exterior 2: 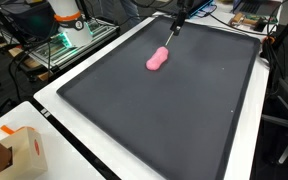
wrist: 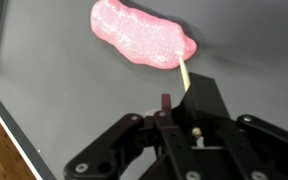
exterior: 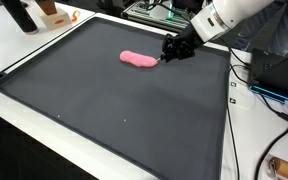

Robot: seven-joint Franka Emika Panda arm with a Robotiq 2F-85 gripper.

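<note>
A pink, lumpy popsicle-shaped toy (exterior: 138, 60) (exterior 2: 158, 60) (wrist: 142, 38) lies flat on a large dark grey mat (exterior: 104, 110) (exterior 2: 184, 120), towards its far side. A thin pale stick (wrist: 183, 72) comes out of one end of the toy and runs in between my fingers. My gripper (wrist: 186, 100) (exterior: 170, 52) (exterior 2: 174, 28) is low over the mat at that end. Its jaws are drawn together on the stick, and a black finger hides part of the stick.
The mat has a raised dark rim and lies on a white table. A cardboard box (exterior 2: 14, 150) stands off one corner, and an orange and white device (exterior 2: 66, 15) sits beyond the mat's edge. Cables (exterior: 254, 90) trail along the table beside the mat.
</note>
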